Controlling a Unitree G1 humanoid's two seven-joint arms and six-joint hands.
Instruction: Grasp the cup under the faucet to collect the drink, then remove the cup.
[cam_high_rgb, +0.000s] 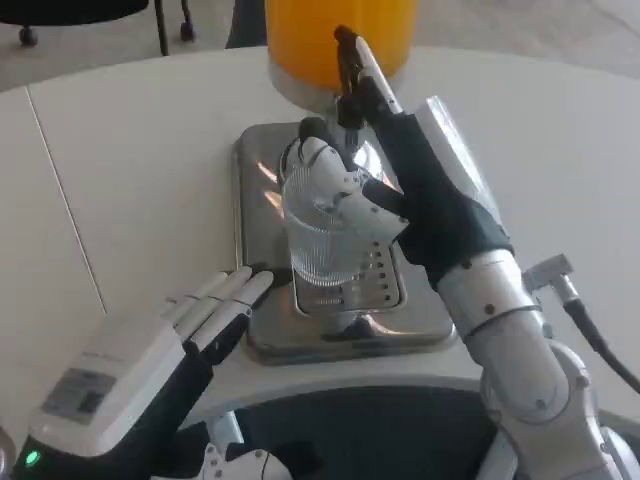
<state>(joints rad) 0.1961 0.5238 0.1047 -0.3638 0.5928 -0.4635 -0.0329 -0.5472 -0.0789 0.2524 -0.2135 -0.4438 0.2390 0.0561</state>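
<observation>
A small grey label sits on the white back of the left hand, but its print is too blurred to read. The white table has a rounded front edge, and a thin seam runs across it left of the drip tray. Beyond the table are dark chair legs on a pale floor.

The cup is clear ribbed plastic, upright on the perforated grate of the steel drip tray, directly in front of the orange drink dispenser. The right hand reaches over it from the tray's right side, open, with its fingers stretched out together toward the faucet above. The left hand hovers near the tray's front left corner, fingers pressed together, holding nothing.
</observation>
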